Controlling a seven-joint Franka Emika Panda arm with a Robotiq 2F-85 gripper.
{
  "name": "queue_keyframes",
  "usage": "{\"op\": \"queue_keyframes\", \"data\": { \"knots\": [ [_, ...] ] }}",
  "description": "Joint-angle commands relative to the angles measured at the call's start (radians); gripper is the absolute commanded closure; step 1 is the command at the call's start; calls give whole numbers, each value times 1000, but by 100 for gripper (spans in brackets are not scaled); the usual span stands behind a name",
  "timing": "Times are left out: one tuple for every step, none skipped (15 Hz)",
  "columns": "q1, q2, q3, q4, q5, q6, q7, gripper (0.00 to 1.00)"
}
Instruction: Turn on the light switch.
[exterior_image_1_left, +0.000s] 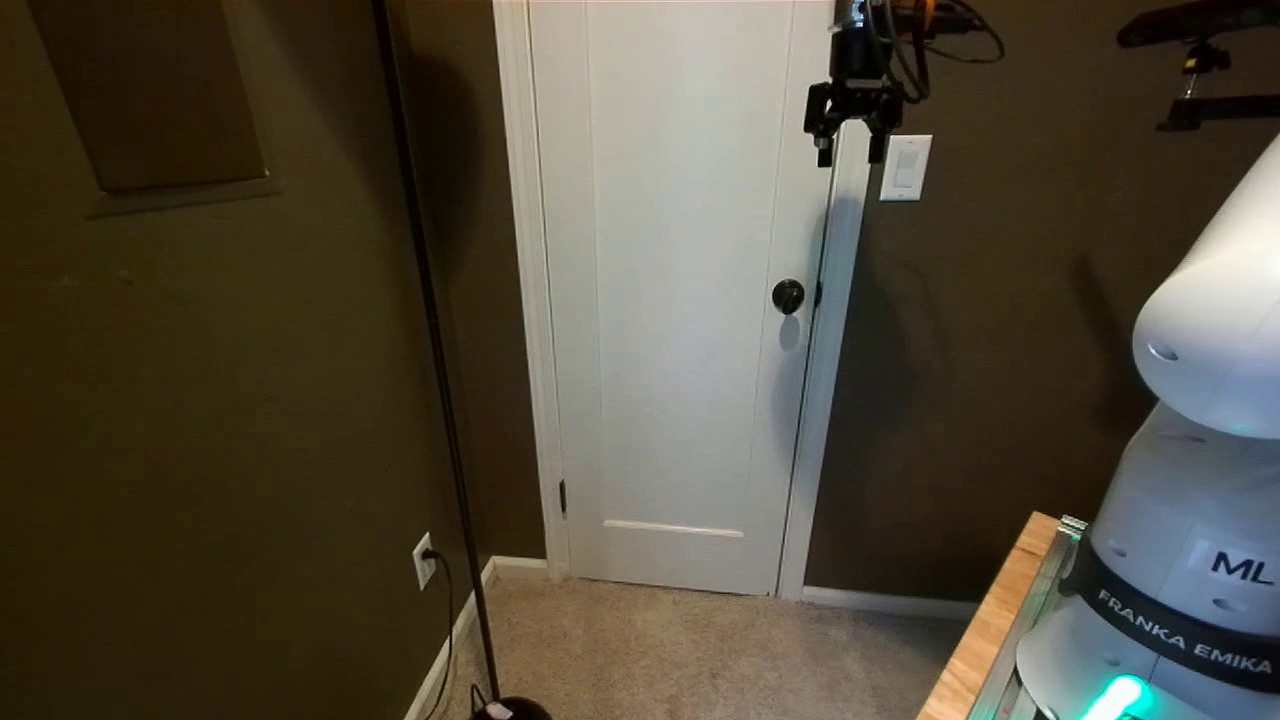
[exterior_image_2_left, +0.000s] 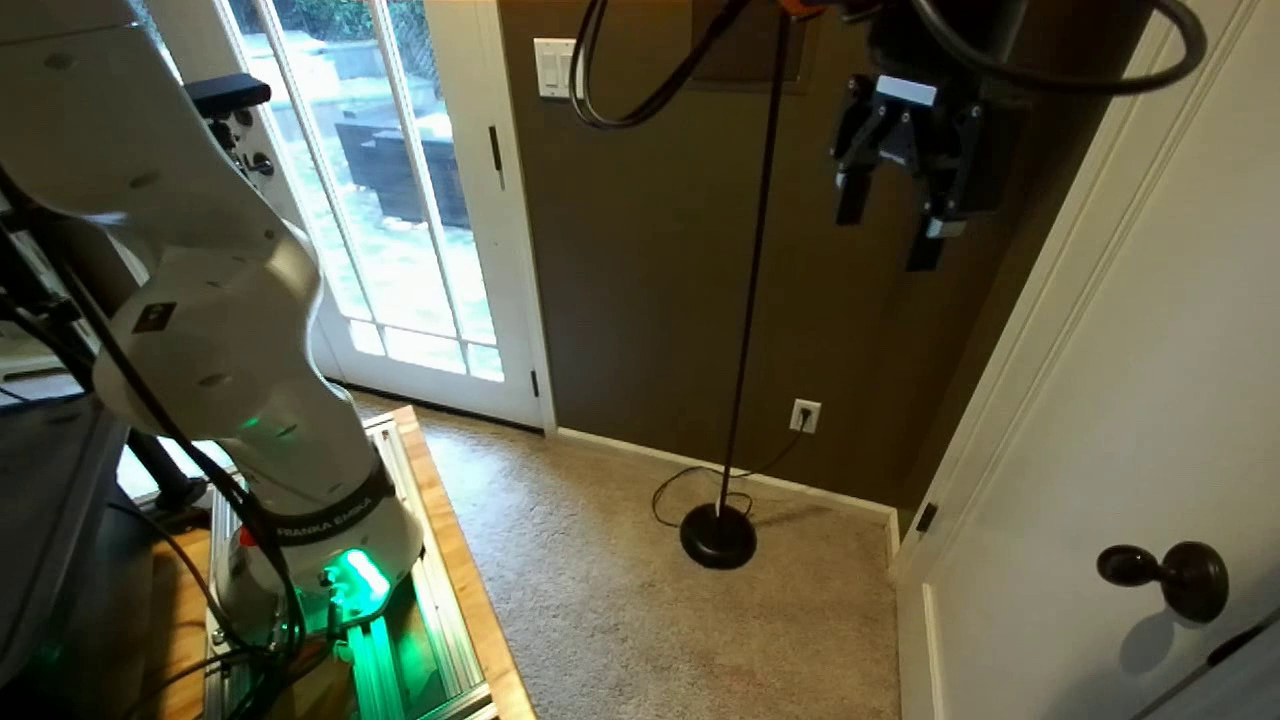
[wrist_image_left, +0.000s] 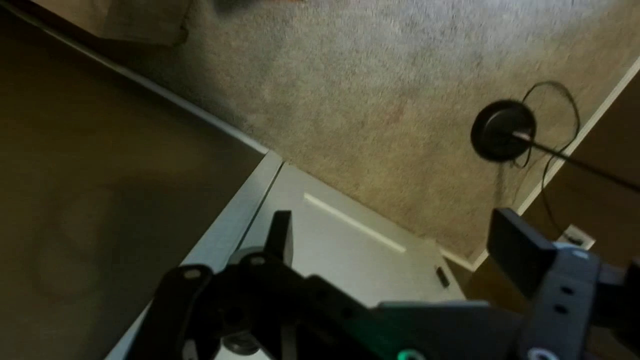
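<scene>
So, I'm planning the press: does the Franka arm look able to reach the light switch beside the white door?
Probably yes: in an exterior view, the open gripper appears near the light switch and nothing visibly blocks it, though depth is hard to judge.

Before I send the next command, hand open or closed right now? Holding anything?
Hand: open, fingers well apart, holding nothing.

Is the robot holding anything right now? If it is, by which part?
Nothing is held: the gripper is open, its fingers apart with nothing gripped between them.
</scene>
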Motion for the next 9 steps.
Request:
{"op": "queue_keyframes", "data": {
  "knots": [
    [1, 1, 2, 5, 0, -11, -5, 0],
    [1, 3, 2, 6, 0, -9, -4, 0],
    [0, 5, 2, 7, 0, -8, -4, 0],
    [0, 6, 1, 7, 0, -8, -4, 0],
    [0, 6, 1, 7, 0, -8, -4, 0],
    [0, 6, 1, 7, 0, -8, -4, 0],
    [0, 6, 1, 7, 0, -8, -4, 0],
    [0, 6, 1, 7, 0, -8, -4, 0],
    [0, 7, 1, 7, 0, -8, -4, 0]
  ]
}}
